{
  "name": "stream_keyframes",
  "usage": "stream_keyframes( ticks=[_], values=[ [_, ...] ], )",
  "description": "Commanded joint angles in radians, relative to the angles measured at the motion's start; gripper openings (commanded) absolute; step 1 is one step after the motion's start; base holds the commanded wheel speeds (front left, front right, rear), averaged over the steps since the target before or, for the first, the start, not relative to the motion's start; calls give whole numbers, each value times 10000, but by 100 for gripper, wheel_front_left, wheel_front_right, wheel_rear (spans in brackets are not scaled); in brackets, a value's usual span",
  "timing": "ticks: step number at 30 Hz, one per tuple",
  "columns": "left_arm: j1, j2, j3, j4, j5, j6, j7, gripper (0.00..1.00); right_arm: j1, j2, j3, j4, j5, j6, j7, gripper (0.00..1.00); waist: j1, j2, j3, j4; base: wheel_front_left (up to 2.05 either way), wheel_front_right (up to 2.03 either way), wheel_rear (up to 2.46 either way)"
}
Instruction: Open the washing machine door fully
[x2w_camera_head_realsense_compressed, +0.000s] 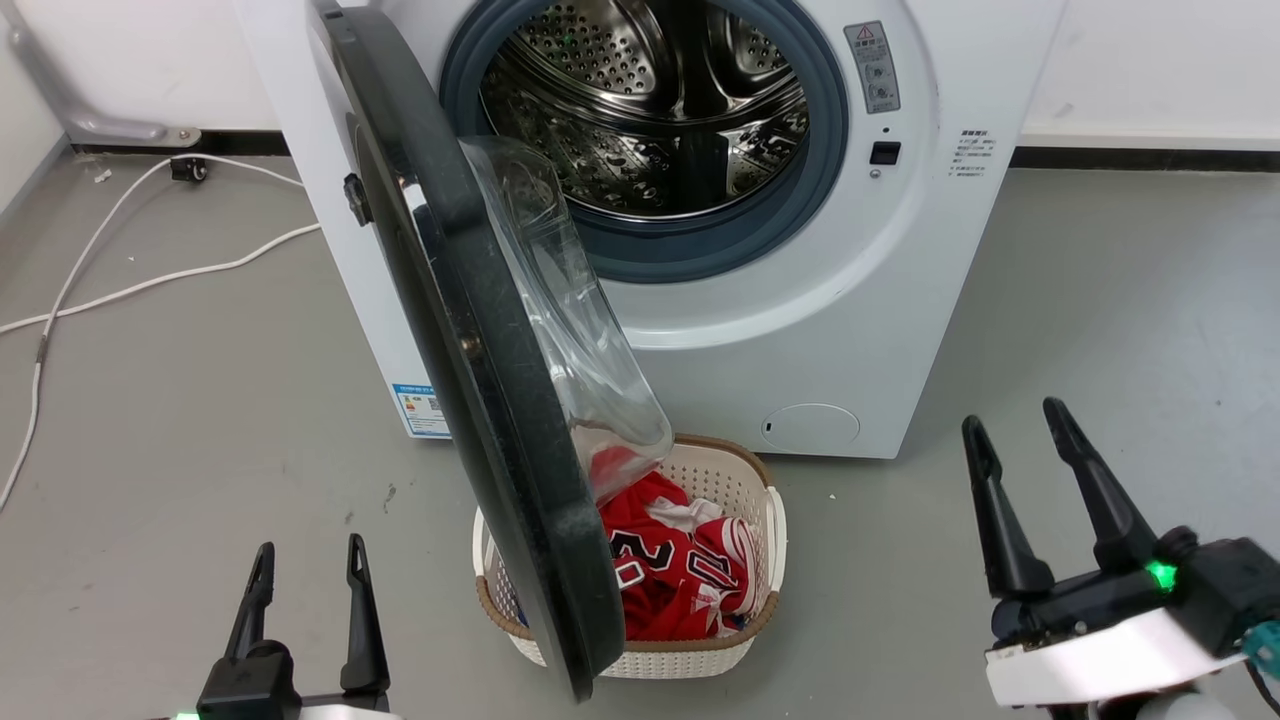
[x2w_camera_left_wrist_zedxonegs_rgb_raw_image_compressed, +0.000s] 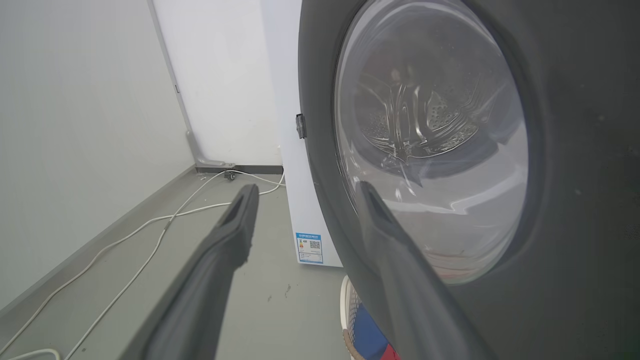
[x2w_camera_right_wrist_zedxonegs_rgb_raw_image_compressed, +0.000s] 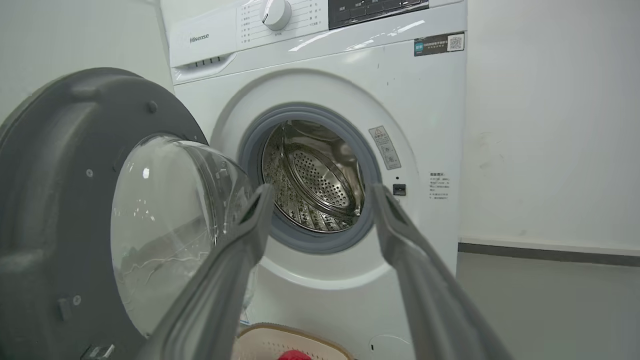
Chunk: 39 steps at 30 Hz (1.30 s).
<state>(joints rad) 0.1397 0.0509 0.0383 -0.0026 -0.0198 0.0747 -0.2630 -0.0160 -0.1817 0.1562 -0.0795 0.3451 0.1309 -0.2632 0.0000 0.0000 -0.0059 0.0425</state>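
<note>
We are holding the left tool (x2w_camera_head_realsense_compressed: 310, 545) released and empty, the washing machine door (x2w_camera_head_realsense_compressed: 470, 330) standing half-open just right of it, the right tool (x2w_camera_head_realsense_compressed: 1012, 415) likewise released beyond. We are judging that drawing both tools back from the door is coming next.

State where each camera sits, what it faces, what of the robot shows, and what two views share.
Head view: on the head, facing forward and down at the washing machine door, drum and basket; left gripper and right gripper show, open.
Left wrist view: on the left wrist, facing the door's outer face and floor cable; its own fingers show.
Right wrist view: on the right wrist, facing the door's inner side and drum; its fingers show.
Shared: head and right wrist views both show the drum.
</note>
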Motion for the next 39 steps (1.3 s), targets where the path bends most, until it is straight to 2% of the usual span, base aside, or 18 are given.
stream_keyframes(
  ticks=[1, 6, 11, 28, 29, 30, 39],
  values=[
    [90, -6, 23, -53, 94, 24, -27, 100, 314, 185, -166, -26, -1189, -2, -17, 100, 0, 0, -5, -12, 0, 0, 0],
    [106, -6, 8, -80, 94, 25, -27, 100, 657, 734, -800, 70, -2276, -2, -18, 100, 0, 0, -15, -3, 0, 0, 0],
    [43, -6, -10, -62, 91, -3, -27, 100, 1008, 1201, -1506, 42, -2374, -2, -19, 100, 0, 0, -37, 32, 0, 0, 0],
    [83, -7, 21, -45, -14, 88, -27, 100, 1278, 1331, -1753, 355, -1953, -2, -20, 100, 0, 0, -123, 7, 0, 0, 0],
    [73, -7, 28, -29, -12, 80, -27, 36, 1284, 1331, -1747, 371, -1938, -2, -20, 100, 0, 0, -128, 4, 0, 0, 0],
    [55, -7, 39, -29, -16, 79, -27, 0, 1284, 1331, -1739, 387, -1921, -2, -20, 100, 0, 0, -131, 0, 0, 0, 0],
    [-262, 222, 476, -366, 35, 65, -27, 0, 1262, 1331, -1698, 475, -1787, -2, -20, 100, 0, 0, -178, 43, 0, 0, 0]
  ],
)
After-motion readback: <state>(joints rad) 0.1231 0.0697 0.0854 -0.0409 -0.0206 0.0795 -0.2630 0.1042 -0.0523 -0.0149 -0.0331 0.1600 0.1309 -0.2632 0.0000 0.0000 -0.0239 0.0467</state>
